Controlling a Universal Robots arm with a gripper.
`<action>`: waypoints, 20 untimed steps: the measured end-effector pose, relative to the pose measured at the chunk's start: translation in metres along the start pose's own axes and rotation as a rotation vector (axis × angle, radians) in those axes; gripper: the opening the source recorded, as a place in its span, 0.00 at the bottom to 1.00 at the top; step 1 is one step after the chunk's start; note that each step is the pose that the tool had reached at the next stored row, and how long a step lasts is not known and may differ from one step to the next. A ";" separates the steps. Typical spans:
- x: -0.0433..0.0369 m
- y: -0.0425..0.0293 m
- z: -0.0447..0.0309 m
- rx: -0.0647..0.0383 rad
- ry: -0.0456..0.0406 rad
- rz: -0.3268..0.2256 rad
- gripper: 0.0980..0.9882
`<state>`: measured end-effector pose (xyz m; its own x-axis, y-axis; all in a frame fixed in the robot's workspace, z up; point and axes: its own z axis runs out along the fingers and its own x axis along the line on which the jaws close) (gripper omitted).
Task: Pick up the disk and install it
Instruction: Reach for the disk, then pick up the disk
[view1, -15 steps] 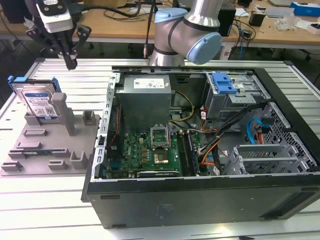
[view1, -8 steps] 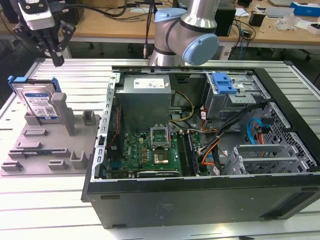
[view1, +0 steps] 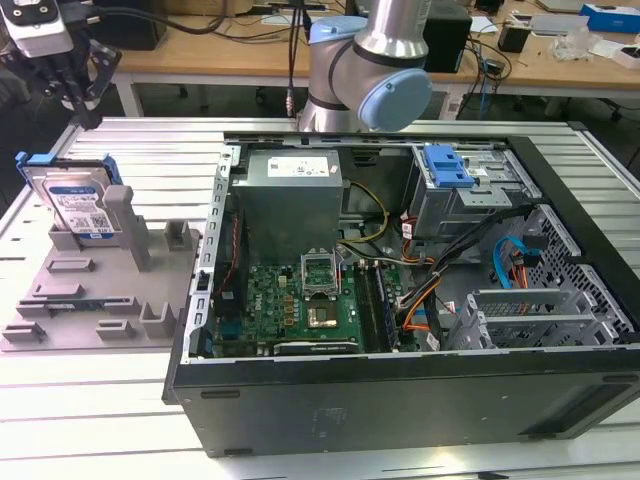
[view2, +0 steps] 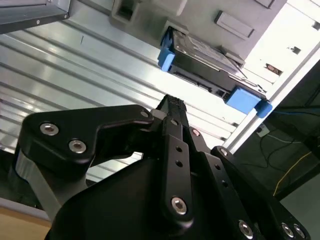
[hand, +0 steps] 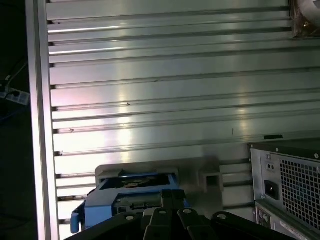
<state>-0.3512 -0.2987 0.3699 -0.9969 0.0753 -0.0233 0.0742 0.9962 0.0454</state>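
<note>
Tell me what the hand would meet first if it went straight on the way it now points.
Most likely the disk, resting in the grey holder: it lies just ahead of the hand in both wrist views. The gap between them looks free, though depth is hard to judge.

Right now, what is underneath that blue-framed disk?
A grey slotted holder props the disk up tilted; the holder lies on the ribbed metal table. The disk covers the part of the holder directly beneath it.
</note>
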 end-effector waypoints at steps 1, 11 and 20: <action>0.0007 0.0001 0.0000 0.000 0.0000 0.000 0.01; 0.0115 0.0022 0.0000 0.000 0.0000 0.000 0.01; 0.0215 0.0041 0.0000 0.000 0.0000 0.000 0.01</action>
<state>-0.3723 -0.2929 0.3695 -0.9969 0.0753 -0.0233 0.0742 0.9962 0.0455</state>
